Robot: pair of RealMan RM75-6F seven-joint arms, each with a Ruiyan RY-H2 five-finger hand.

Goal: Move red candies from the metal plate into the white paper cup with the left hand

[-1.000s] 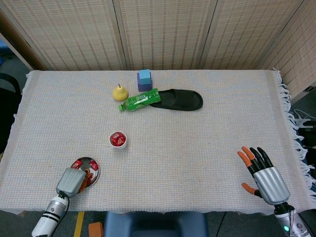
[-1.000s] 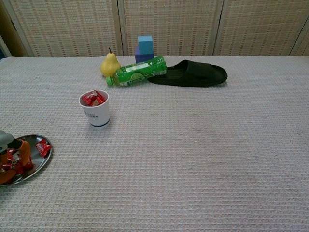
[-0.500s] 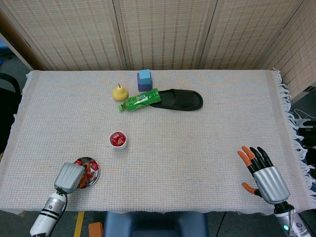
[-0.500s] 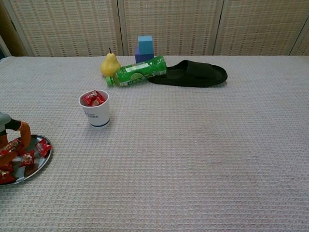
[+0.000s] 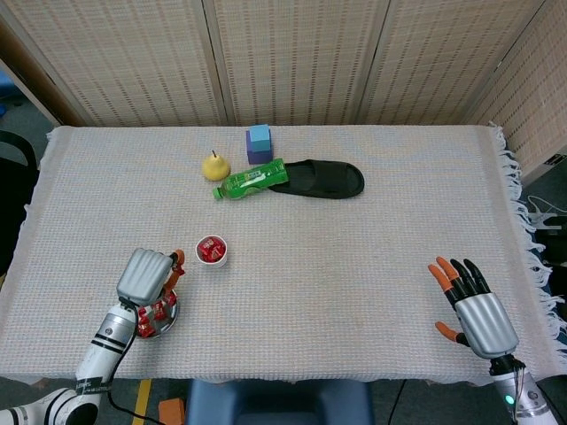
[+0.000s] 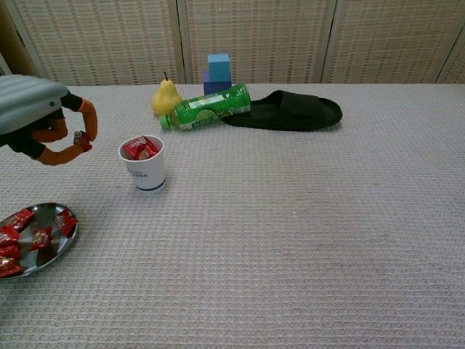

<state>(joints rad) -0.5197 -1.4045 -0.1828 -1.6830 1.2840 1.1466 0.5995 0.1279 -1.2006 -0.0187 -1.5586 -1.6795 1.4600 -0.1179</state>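
Pinching a red candy [image 6: 81, 137] in left hand [image 6: 45, 122] fingertips, raised above plate [image 6: 51, 251], left of cup [image 6: 143, 164], right hand [image 5: 471, 307] released, fingers spread, above cloth [image 5: 354, 257].

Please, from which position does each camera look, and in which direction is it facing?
Head view: sits high above the near table edge, looks steeply down on the whole table; shows the left hand over the metal plate and the right hand held open.
Chest view: sits low at the near edge, looks forward across the table toward the wicker screens; shows only the left hand pinching a red candy.
Both share: white paper cup, plate, pear, green bottle, slipper, blocks.
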